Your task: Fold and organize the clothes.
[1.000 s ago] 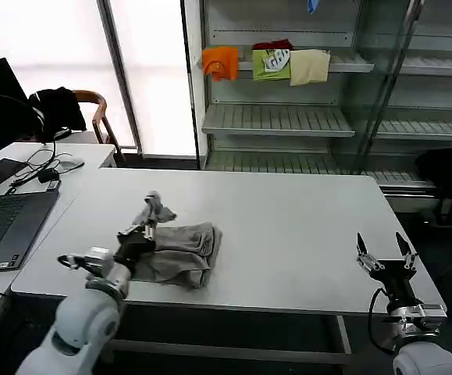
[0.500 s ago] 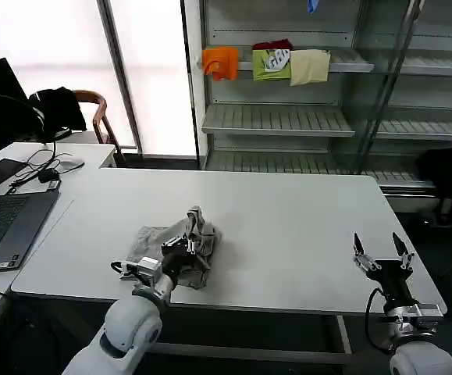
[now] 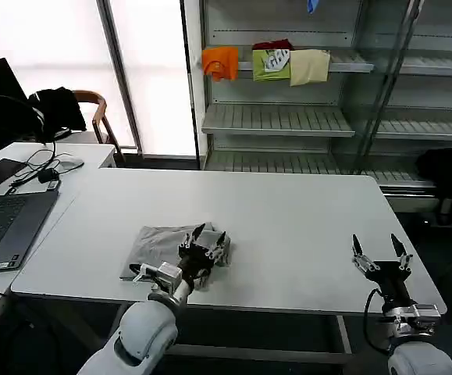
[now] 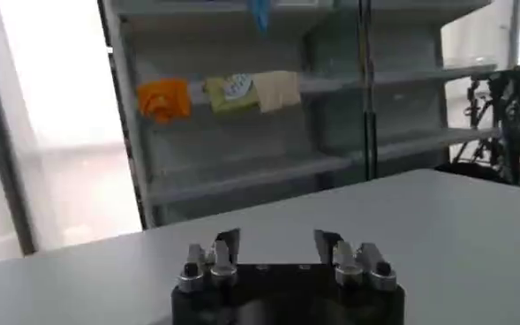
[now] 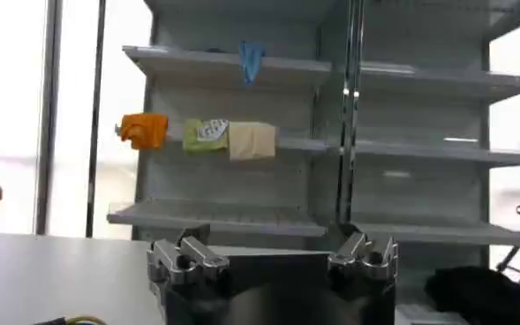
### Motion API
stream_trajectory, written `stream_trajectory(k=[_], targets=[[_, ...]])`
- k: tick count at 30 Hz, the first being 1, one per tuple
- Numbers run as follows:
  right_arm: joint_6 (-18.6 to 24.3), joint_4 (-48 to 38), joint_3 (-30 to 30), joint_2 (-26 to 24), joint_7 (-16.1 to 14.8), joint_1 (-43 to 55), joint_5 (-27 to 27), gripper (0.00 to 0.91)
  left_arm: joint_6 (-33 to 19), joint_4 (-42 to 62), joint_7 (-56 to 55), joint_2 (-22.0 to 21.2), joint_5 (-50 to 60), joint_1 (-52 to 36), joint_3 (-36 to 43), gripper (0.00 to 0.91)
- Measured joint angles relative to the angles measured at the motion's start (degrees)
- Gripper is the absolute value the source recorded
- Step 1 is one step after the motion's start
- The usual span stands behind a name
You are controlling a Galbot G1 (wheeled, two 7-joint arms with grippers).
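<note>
A light grey shirt (image 3: pixel 157 244) lies folded in a flat bundle on the white table (image 3: pixel 288 211), near its front edge and left of centre. My left gripper (image 3: pixel 210 233) stands open at the bundle's right edge, fingertips up, nothing between them. In the left wrist view the left gripper (image 4: pixel 277 240) has its fingers (image 4: pixel 227 242) spread, with bare table beyond. My right gripper (image 3: pixel 375 247) waits open by the table's front right corner, well away from the shirt; the right wrist view shows the right gripper (image 5: pixel 274 247) holding nothing.
A laptop (image 3: pixel 3 226) and cables sit on the side desk at left. The shelf unit (image 3: pixel 288 117) behind the table holds orange (image 3: pixel 221 61), lime-green (image 3: pixel 272 64) and cream (image 3: pixel 310 66) garments. A chair with a black garment (image 3: pixel 58 108) stands at back left.
My left gripper carried a raised fold of the shirt rightward across the bundle, let it go and now stands open. The shirt lies flatter. The right arm barely moved.
</note>
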Motion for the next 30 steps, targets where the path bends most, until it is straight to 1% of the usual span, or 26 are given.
stream_trajectory(k=[6,11,17,23,30], targets=[[0.1,0.0,0.1,-0.2,0.0,-0.3,0.0,0.907,0.8,-3.2,-0.3,1.5,0.2,1.6,-2.2,0.907],[0.2,-0.1,0.0,-0.2,0.0,-0.2,-0.1,0.907,1.2,-2.5,0.6,4.3,-1.3,4.0,-8.5,0.907],[0.2,-0.1,-0.2,-0.2,0.0,-0.1,-0.3,0.907,1.2,2.6,1.7,7.1,-4.8,4.9,-17.1,0.907],[0.2,0.0,0.0,-0.3,-0.1,-0.2,-0.3,0.907,1.5,8.7,2.4,7.5,-8.5,4.9,-21.2,0.907],[0.2,-0.1,0.0,-0.3,-0.1,-0.3,-0.4,0.907,2.6,12.8,2.4,6.1,-12.1,4.7,-22.9,0.907]])
